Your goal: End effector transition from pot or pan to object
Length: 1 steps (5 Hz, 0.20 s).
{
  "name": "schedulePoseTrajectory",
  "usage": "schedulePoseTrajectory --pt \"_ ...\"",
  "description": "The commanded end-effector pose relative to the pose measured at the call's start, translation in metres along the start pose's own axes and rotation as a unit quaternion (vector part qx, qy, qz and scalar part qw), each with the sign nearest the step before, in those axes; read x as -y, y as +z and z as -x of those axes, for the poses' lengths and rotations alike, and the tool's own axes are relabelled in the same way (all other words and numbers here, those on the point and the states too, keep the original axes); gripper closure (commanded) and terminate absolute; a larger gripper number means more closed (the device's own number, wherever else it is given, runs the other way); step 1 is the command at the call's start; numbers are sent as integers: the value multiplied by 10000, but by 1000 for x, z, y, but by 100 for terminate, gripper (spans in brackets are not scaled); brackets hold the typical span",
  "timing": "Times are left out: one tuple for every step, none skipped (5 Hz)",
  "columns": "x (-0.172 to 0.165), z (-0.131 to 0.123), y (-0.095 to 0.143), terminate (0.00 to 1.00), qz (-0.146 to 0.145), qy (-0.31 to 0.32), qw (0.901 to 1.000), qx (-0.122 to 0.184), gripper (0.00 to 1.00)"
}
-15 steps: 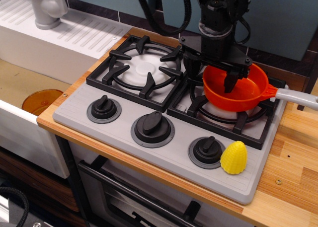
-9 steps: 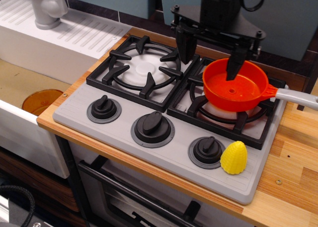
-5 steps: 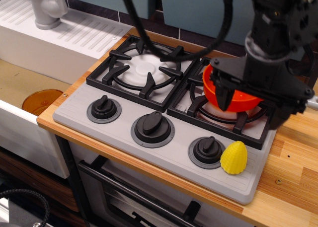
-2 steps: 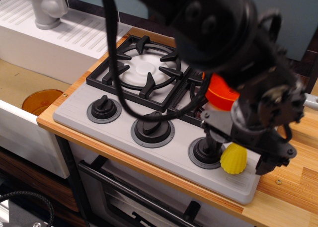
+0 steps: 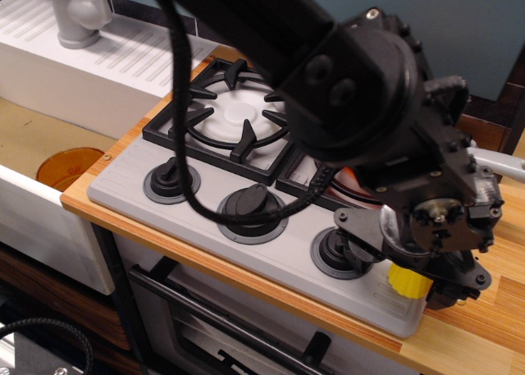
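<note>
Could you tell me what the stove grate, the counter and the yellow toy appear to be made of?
Grate: likely moulded black plastic, with a matte, uniform sheen. Counter: wood, its planks showing grain and a satin finish. Yellow toy: probably plastic, judging by its bright, even colour; it is mostly hidden under the gripper.

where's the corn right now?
The corn sits at the stove's front right corner, just right of the rightmost knob, mostly hidden under the tool.

My arm hides most of the saucepan and yellow toy; I can't read the pincer jaws.
</note>
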State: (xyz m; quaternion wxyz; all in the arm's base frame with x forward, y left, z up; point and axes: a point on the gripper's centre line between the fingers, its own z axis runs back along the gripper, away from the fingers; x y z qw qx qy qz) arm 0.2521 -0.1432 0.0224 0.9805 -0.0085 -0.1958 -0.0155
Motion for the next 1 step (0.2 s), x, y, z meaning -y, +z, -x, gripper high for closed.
schedulePoseTrajectory --pt "2 -7 3 100 50 29 9999 88 0"
